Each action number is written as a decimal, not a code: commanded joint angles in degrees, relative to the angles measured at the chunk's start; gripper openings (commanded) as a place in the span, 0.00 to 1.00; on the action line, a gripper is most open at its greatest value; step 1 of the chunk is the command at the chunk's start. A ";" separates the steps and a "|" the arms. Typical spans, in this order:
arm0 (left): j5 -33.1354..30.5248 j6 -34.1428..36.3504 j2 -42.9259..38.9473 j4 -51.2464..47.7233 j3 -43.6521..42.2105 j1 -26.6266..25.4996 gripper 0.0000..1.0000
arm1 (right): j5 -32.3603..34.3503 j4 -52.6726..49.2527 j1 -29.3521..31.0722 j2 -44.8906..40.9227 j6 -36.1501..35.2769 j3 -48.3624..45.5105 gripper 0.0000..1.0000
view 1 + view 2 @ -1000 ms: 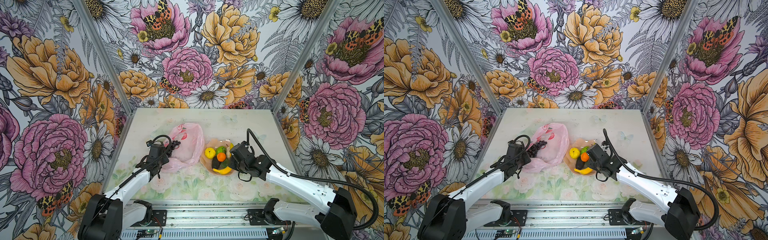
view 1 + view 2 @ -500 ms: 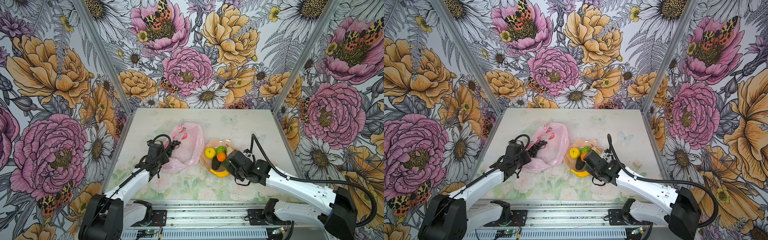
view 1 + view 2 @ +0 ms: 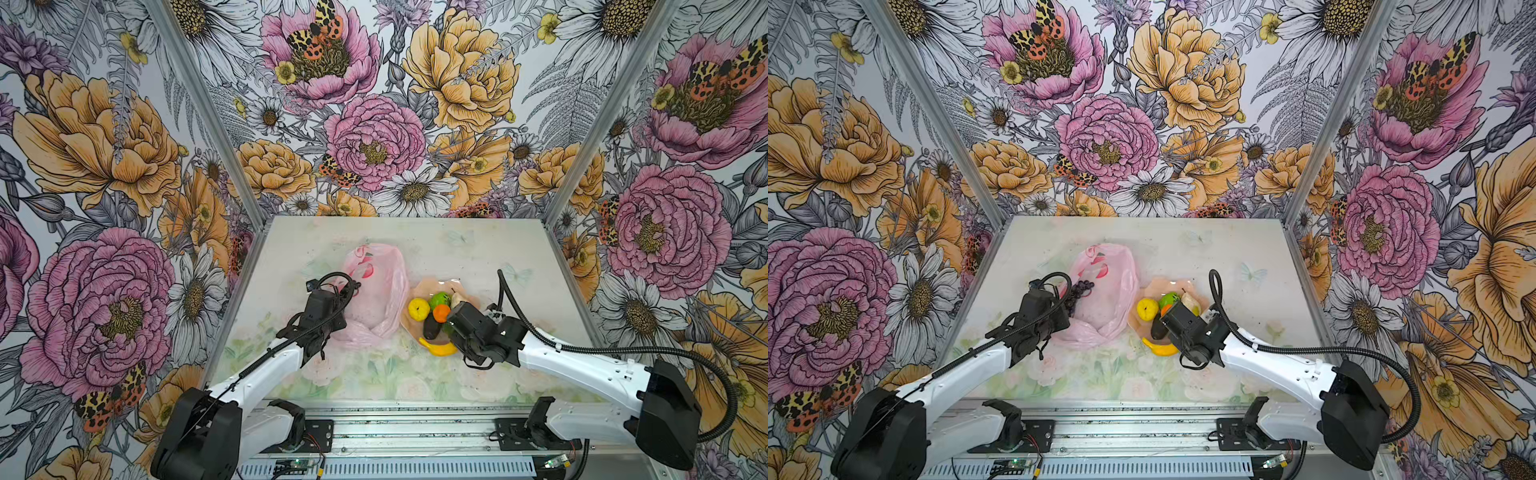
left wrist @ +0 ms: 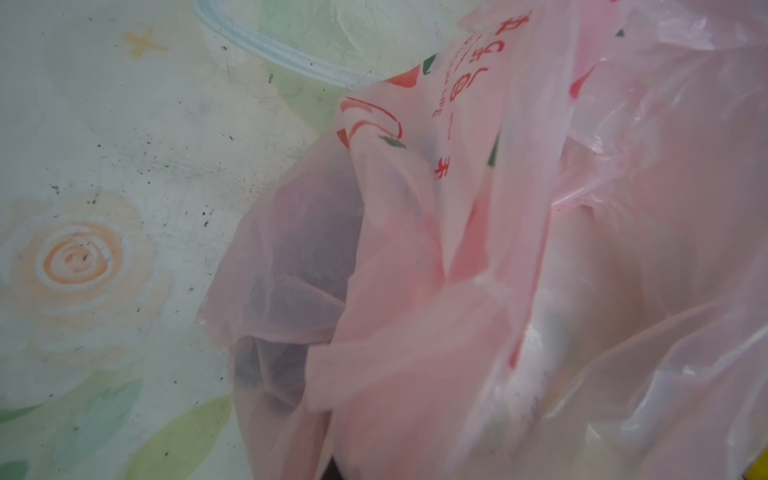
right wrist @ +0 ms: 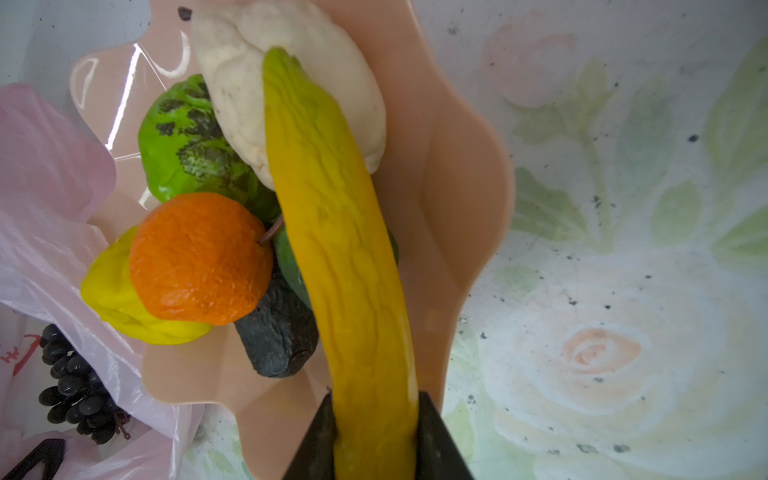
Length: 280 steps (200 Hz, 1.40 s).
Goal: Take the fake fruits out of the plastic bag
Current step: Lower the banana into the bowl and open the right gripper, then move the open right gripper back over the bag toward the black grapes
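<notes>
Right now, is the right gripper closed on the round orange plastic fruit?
No, the right gripper clamps the long yellow plastic banana; the round orange plastic fruit sits in the peach petal-edged bowl.

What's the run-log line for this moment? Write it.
right gripper: shut on banana over bowl | left gripper: shut at plastic bag, beside grape bunch | bowl holds: lemon, orange, lime, avocado

3 floral-print walls (image 3: pixel 374 124), pink/orange peonies, moths; alu corner posts (image 3: pixel 203 104); pale rose-print tabletop (image 3: pixel 457 249); even light.
</notes>
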 commanded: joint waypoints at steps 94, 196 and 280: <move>-2.47 1.46 -0.76 1.71 0.52 -1.40 0.00 | 2.00 -0.06 -1.78 4.40 0.17 3.95 0.35; -2.62 1.33 -0.63 1.87 0.58 -1.44 0.00 | 2.49 -0.22 -1.78 2.90 -0.98 4.10 0.48; 3.45 0.07 -1.08 3.60 -0.94 3.40 0.00 | 4.57 -0.52 -1.85 -3.33 -5.61 2.67 0.61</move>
